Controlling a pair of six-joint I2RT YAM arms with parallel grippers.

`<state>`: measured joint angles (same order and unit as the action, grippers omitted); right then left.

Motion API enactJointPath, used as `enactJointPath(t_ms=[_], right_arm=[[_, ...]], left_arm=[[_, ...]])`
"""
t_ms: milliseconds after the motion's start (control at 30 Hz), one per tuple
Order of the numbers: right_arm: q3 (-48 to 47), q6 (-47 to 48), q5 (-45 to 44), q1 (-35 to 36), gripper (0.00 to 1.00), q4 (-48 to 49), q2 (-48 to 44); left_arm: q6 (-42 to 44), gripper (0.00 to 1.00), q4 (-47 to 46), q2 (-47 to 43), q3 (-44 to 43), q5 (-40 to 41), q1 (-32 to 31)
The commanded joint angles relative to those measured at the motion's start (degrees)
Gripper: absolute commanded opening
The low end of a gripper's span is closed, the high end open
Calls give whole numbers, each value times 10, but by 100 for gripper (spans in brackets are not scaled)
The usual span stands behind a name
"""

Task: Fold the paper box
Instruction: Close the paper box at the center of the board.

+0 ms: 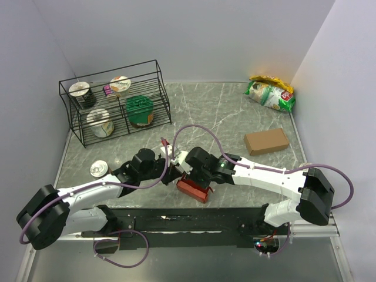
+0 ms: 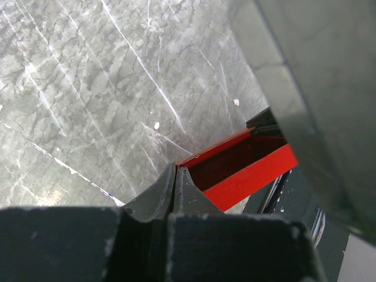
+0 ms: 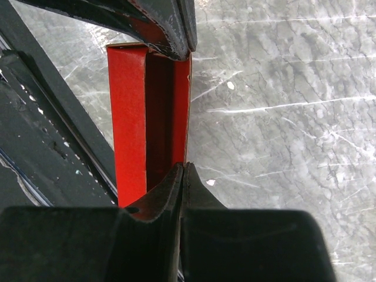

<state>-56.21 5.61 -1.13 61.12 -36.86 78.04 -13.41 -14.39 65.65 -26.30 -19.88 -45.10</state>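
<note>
The paper box point(image 1: 192, 190) is bright red thin card, partly formed into an open trough, and sits at the table's near edge between both arms. In the left wrist view my left gripper point(image 2: 176, 168) is shut, its tips pinching the corner of the box's point(image 2: 252, 176) thin wall. In the right wrist view my right gripper point(image 3: 184, 167) is shut on the near end of the same wall of the box point(image 3: 129, 117), and the left arm's fingers point(image 3: 170, 26) meet the wall at its far end. From above, the left gripper point(image 1: 174, 170) and the right gripper point(image 1: 191, 174) crowd over the box.
A black wire rack point(image 1: 114, 106) with cups and tins stands at the back left. A tin point(image 1: 99, 169) lies near the left arm. A brown cardboard box point(image 1: 266, 141) and snack bags point(image 1: 270, 94) are on the right. The black base rail point(image 1: 176, 220) runs just in front of the box.
</note>
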Motion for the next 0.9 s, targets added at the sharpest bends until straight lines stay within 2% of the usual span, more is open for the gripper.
enactJointPath(t_ms=[0, 133, 233, 400, 567, 600, 633, 667, 867], right_arm=[[0, 3, 8, 5, 9, -1, -21], [12, 3, 32, 5, 38, 24, -52], [12, 4, 53, 5, 48, 28, -62], [12, -7, 58, 5, 59, 27, -54], [3, -12, 63, 5, 65, 22, -56], [6, -11, 70, 3, 77, 27, -60], [7, -9, 74, 5, 94, 28, -64], [6, -7, 79, 4, 100, 26, -63], [18, -9, 68, 5, 100, 40, -64]], left_arm=[[-16, 1, -27, -32, 0, 6, -3], [-10, 1, -21, -36, 1, 8, -3], [-8, 1, -20, -35, 2, 7, -4], [-5, 1, -17, -31, 0, 5, -7], [4, 1, -18, -29, 3, 4, -12], [7, 1, -19, -29, 5, 3, -13], [8, 1, -19, -29, 6, 3, -13], [8, 1, -18, -28, 6, 5, -14], [15, 1, -17, -32, 6, 12, -16]])
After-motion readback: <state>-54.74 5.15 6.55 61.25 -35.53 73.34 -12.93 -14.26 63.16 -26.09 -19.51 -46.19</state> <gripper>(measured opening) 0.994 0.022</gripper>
